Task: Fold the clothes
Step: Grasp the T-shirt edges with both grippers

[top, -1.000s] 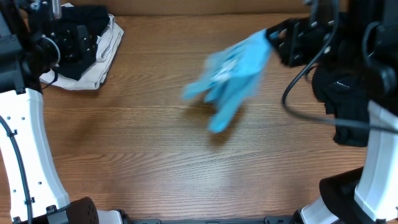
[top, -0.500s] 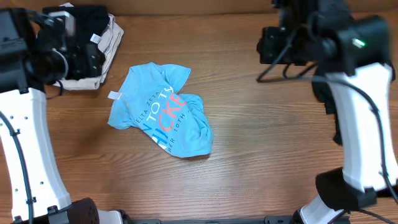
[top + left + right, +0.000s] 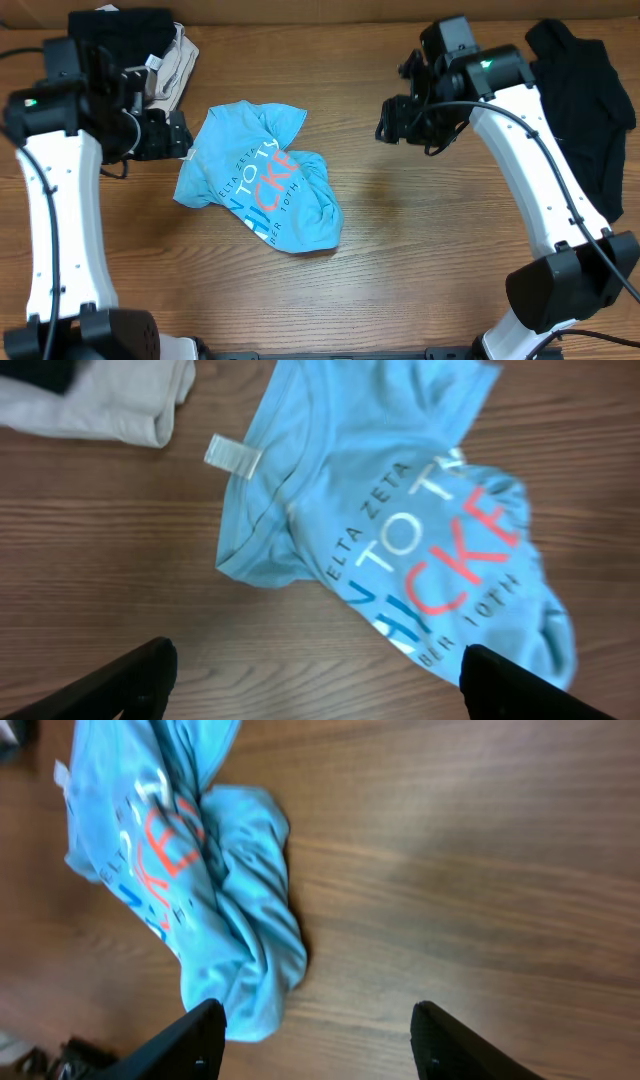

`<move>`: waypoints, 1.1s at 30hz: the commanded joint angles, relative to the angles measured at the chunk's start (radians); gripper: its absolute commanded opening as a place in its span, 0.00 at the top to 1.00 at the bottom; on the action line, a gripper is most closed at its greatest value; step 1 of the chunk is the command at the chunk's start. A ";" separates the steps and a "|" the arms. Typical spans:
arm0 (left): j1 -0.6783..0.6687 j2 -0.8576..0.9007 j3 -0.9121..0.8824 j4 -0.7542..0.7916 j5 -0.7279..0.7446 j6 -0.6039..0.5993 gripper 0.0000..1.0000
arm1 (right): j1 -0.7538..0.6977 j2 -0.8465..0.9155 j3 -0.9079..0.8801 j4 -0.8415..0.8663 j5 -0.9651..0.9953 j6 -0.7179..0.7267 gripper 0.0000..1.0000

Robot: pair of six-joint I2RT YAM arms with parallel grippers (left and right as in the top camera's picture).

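Wood-grain brown counter (image 3: 420, 280) fills the overhead view. Left of its middle lies a crumpled light blue short-sleeved T-shirt (image 3: 262, 190), its white and pink lettering facing up. The cloth is bunched and partly doubled over itself, and its small white neck tag (image 3: 232, 455) rests on the wood.

The white left arm (image 3: 60, 200) reaches in at the shirt's left edge. Its wrist view shows the jaws spread wide and holding nothing.

The white right arm (image 3: 530, 150) ends over bare wood to the right of the shirt. Its jaws are partly open and empty.

A black fabric top (image 3: 585, 110) lies heaped at the far right corner. A cream cloth garment (image 3: 170, 75) sits at the far left corner, with a dark black garment (image 3: 130, 25) on it.
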State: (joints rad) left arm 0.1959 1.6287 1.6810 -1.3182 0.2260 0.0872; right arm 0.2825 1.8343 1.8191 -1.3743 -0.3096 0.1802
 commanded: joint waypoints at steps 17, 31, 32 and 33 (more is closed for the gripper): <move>-0.007 0.089 -0.504 0.211 -0.023 -0.179 0.18 | 0.235 -0.012 -0.319 0.127 -0.112 -0.020 0.31; -0.007 0.106 -0.610 0.636 -0.185 -0.090 0.18 | 0.259 -0.012 -0.323 0.140 -0.111 -0.020 0.35; -0.007 0.110 -0.614 0.651 -0.185 -0.075 0.18 | 0.259 -0.012 -0.323 0.138 -0.111 -0.020 0.35; -0.007 0.114 -0.615 0.662 -0.185 -0.061 0.19 | 0.259 -0.012 -0.323 0.136 -0.111 -0.020 0.35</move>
State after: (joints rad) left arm 0.1959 1.7203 1.0878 -0.6769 0.0666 -0.0395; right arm 0.5373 1.8343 1.4994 -1.2350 -0.4122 0.1574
